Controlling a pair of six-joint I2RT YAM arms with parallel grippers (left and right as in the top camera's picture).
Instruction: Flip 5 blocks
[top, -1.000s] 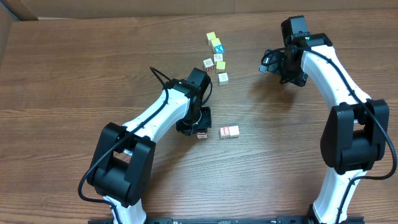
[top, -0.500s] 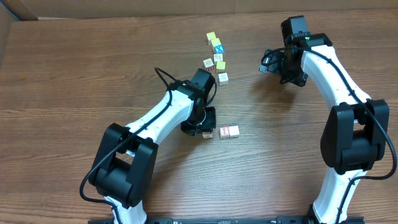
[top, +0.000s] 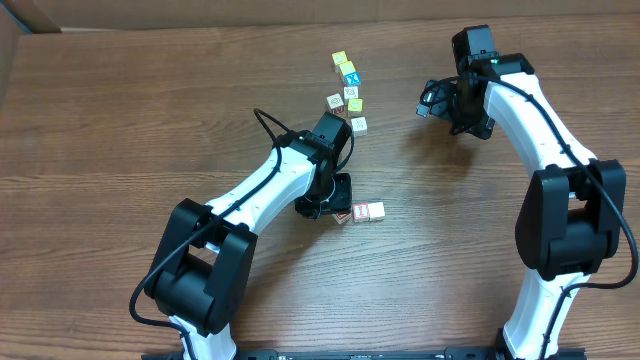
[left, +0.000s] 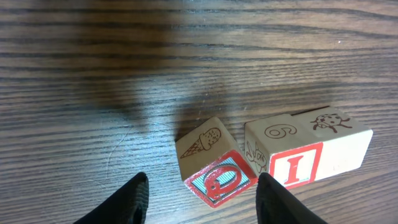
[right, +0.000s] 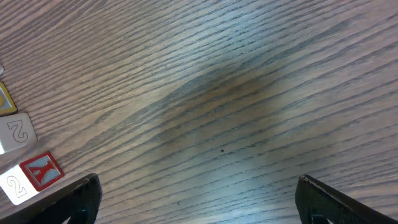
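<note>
Three blocks (top: 368, 211) are seen from overhead in a short row on the wooden table (top: 120, 150), with the left gripper (top: 328, 207) set over the row's left end; the right gripper (top: 428, 106) is held well apart at the far right, so the left arm is judged much the nearer; a far cluster (top: 350, 95) of further cubes lies between the two arms.

In the left wrist view the O block (left: 214, 168) is found between the fingertips (left: 138, 186), turned askew to them (its red-bordered O face is toward the camera); the jaws are parted about halfway and nothing is gripped, a gap being visible on the left side; the I block (left: 305, 152) lies just beside it on the right, touching or nearly so, which is judged to leave little room for the right-hand finger; the grained wood is flat and bare to the left and far sides.

In the right wrist view the jaws are spread wide and nothing is held; only bare wood lies between them, with the Y block (right: 40, 171) at the left edge.
</note>
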